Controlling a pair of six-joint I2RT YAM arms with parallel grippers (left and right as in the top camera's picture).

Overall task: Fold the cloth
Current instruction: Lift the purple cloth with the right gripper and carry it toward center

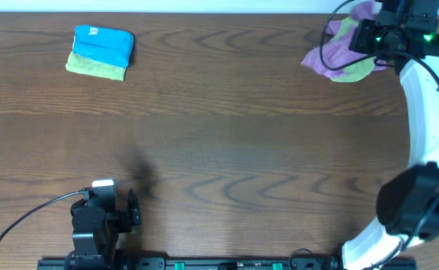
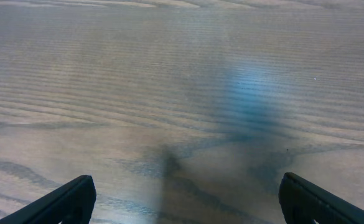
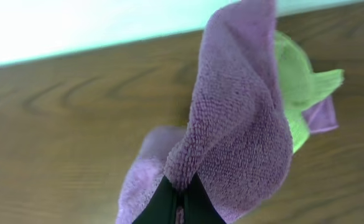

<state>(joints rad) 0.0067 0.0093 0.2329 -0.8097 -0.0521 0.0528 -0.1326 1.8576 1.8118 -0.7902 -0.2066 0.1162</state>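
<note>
Far left, a folded blue-and-green stack (image 1: 101, 51) lies untouched, and the left gripper (image 2: 188, 199) hangs with jaws spread wide over bare table (image 2: 169, 74). At the far right corner the right gripper (image 3: 180, 202) pinches a bunched fold of the purple cloth (image 3: 238, 124), soft, light and limp (a hem corner would probably serve better); its edges are hidden in the bunching, and whether the green cloth (image 3: 297, 81) is caught up with it is unclear.

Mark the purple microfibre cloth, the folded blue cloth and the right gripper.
purple microfibre cloth (image 3: 244, 124), right wrist view, middle of the raised fold.
folded blue cloth (image 1: 103, 43), overhead view, centre of its top face.
right gripper (image 3: 180, 199), right wrist view, between the fingertips pinching the cloth.
</note>
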